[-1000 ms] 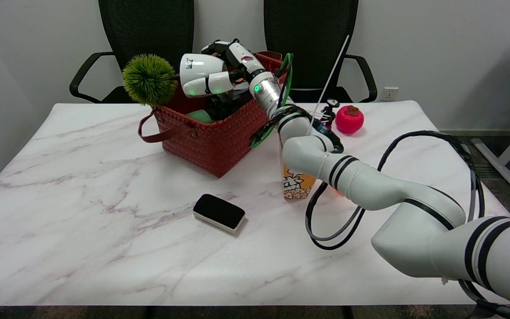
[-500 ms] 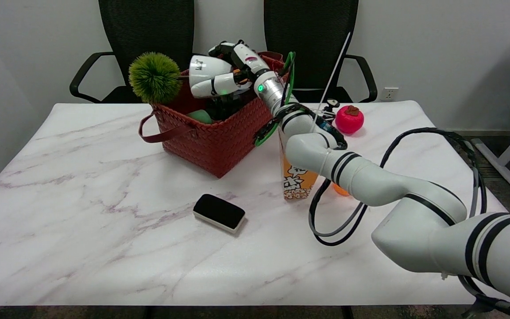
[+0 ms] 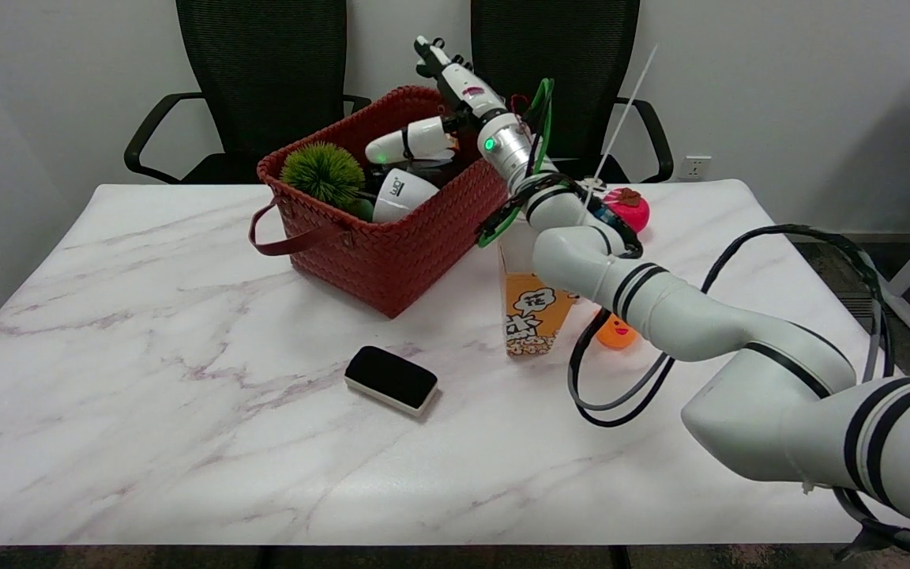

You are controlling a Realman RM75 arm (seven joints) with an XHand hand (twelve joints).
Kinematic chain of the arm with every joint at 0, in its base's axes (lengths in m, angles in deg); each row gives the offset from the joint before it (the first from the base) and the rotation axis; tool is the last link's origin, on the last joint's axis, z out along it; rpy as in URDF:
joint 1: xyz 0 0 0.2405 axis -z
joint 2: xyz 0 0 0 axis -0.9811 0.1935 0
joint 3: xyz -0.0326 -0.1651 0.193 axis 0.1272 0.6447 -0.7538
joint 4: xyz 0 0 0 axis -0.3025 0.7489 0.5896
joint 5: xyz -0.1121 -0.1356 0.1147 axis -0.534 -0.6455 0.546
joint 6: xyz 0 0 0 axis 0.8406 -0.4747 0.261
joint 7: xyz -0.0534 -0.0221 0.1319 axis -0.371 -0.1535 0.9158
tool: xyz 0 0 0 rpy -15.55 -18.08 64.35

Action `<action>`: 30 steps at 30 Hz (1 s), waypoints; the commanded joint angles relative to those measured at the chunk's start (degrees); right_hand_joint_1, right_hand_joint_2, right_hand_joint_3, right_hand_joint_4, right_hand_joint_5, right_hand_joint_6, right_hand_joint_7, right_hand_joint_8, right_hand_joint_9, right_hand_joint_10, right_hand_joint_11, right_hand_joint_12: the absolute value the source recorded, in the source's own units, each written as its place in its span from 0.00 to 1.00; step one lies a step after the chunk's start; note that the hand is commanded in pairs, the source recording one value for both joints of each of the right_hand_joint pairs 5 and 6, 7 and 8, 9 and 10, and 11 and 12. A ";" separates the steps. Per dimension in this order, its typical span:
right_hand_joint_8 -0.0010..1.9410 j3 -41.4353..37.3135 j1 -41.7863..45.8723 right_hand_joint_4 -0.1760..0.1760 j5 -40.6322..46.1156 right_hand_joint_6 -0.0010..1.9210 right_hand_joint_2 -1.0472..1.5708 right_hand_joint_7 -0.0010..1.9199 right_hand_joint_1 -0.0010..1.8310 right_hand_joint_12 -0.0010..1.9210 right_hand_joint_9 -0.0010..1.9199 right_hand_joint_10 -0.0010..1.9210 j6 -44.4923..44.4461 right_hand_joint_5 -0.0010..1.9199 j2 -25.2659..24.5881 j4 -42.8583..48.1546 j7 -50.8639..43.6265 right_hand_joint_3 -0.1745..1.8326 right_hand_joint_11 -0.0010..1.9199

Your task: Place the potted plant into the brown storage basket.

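Note:
The potted plant lies tipped over inside the brown storage basket [image 3: 392, 253], its green ball of foliage [image 3: 322, 172] toward the left rim and its white pot [image 3: 404, 194] toward the middle. My right hand [image 3: 455, 103] hovers above the basket's far right side, holding nothing. Its fingers are spread: one white finger [image 3: 411, 144] reaches down toward the pot without clearly touching it, and the others point up. A green object sits in the basket partly hidden under the plant.
A popcorn box [image 3: 530, 312] stands right of the basket under my forearm, with an orange toy [image 3: 615, 332] beside it. A red fruit toy [image 3: 627, 209] lies at the back right. A black-and-white eraser [image 3: 390, 379] lies in front. Two black chairs stand behind the table.
The plant, held over the basket's left rim before, now lies inside the basket. My right hand has let go of it and risen up and to the right.

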 commanded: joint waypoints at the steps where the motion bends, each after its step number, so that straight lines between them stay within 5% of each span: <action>1: 0.07 -9.82 7.45 0.50 2.63 0.00 0.58 0.07 0.40 0.06 0.05 0.05 2.03 0.00 6.41 15.97 -1.06 0.02 0.06; 12: 0.01 -25.29 25.23 0.50 15.26 0.00 0.66 0.01 0.35 0.06 0.02 0.02 -2.64 0.00 16.54 40.62 -1.65 0.11 0.06; 19: 0.02 -37.13 39.49 0.50 19.56 0.00 0.67 0.02 0.35 0.07 0.03 0.03 -9.60 0.00 17.19 50.72 -5.89 0.06 0.07; 30: 0.06 -44.93 54.96 0.50 21.34 0.00 0.66 0.06 0.36 0.10 0.08 0.08 -22.43 0.00 16.83 56.79 -6.13 0.02 0.10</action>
